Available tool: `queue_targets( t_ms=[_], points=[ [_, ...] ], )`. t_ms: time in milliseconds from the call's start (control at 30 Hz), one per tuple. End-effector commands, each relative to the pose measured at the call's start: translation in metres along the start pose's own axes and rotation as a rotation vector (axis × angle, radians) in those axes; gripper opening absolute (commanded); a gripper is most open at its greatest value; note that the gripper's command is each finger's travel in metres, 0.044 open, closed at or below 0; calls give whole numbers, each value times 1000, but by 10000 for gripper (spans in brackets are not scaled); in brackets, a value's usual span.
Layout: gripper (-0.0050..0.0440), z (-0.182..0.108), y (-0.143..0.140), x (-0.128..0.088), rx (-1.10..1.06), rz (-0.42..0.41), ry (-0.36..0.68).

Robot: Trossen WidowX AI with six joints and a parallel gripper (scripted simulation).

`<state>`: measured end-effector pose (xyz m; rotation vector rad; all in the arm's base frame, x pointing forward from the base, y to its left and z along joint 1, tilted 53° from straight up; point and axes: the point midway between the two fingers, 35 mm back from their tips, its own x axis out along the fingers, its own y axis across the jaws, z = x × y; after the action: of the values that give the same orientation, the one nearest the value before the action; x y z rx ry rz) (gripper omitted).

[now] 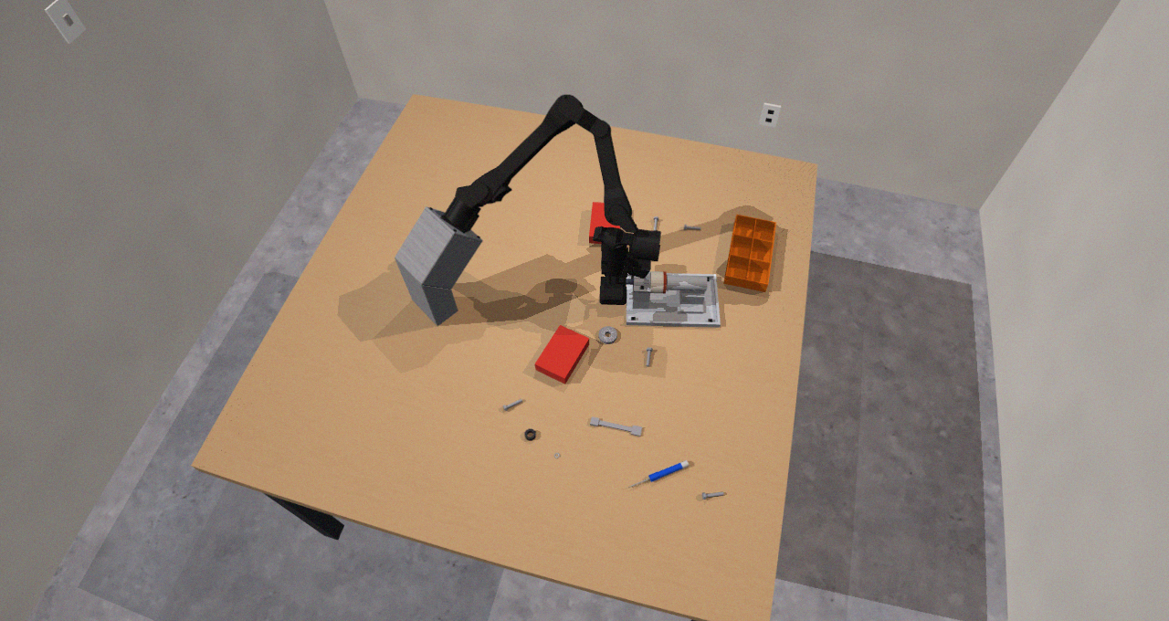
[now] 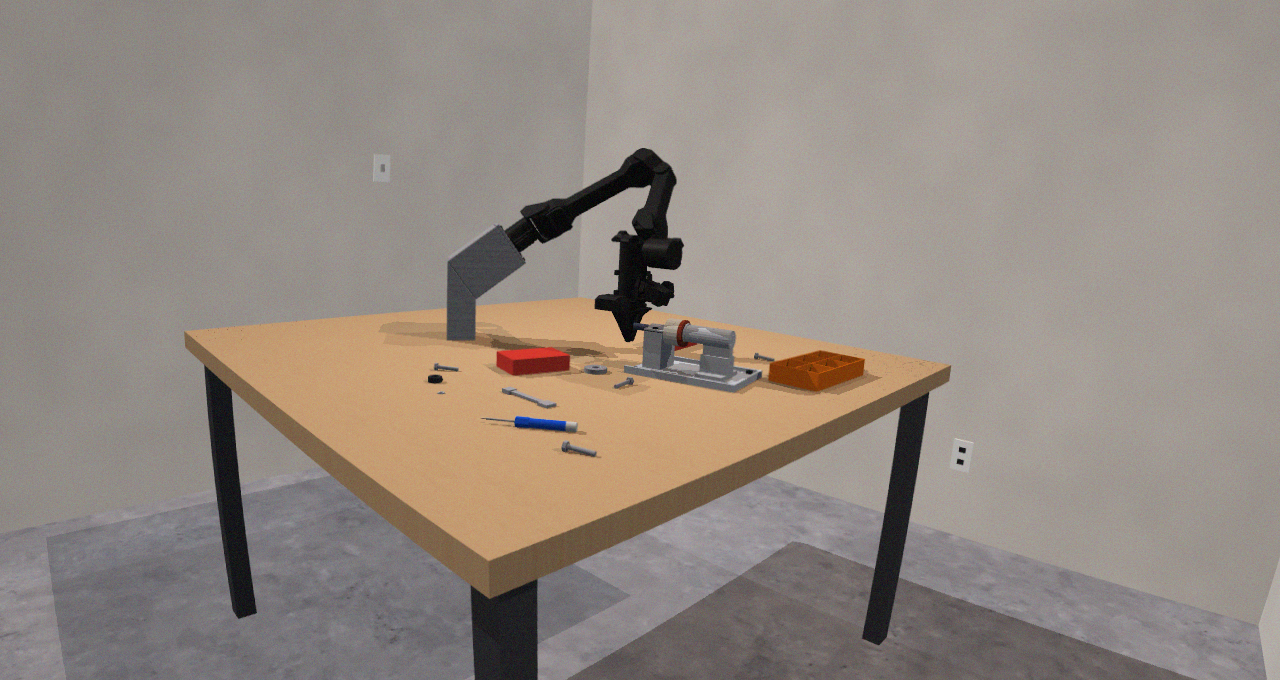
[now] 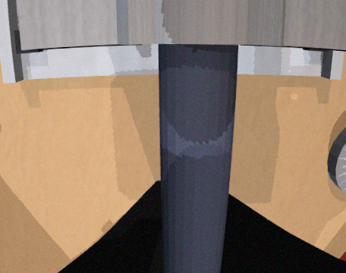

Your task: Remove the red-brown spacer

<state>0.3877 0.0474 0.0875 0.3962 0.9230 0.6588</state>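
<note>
The shaft fixture stands on a grey base plate [image 1: 709, 316] [image 2: 689, 378] [image 3: 67, 63]. A dark shaft [image 3: 197, 147] [image 2: 646, 326] runs from between my fingers into the small grey support block [image 3: 92, 0] [image 2: 656, 346]. Beyond that block a pale spacer [image 2: 671, 331] and the red-brown spacer [image 1: 666, 279] [image 2: 680, 333] sit on the shaft, the red-brown one against the big housing block [image 2: 716, 346] [image 1: 685, 284]. My gripper [image 1: 613, 289] [image 2: 631, 325] [image 3: 181, 192] is shut on the shaft's free end, a short way out from the support block.
A grey washer [image 1: 607, 338] [image 2: 595, 369] [image 3: 345, 162] and a red block [image 1: 562, 352] [image 2: 532, 360] lie near the fixture. An orange compartment tray [image 1: 749, 252] [image 2: 816, 368] stands beyond it. A second red block [image 1: 597, 218], bolts, a wrench [image 1: 616, 426] and a blue screwdriver [image 1: 666, 472] lie around.
</note>
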Motion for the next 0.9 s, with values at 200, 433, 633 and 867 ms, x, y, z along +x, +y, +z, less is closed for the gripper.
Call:
queue_targets(
  t_ms=[200, 433, 633, 867],
  points=[
    [0, -2, 0, 0, -2, 1, 3],
    [0, -3, 0, 0, -2, 1, 3],
    [0, -4, 0, 0, -2, 1, 3],
    [0, -5, 0, 0, -2, 1, 3]
  ],
)
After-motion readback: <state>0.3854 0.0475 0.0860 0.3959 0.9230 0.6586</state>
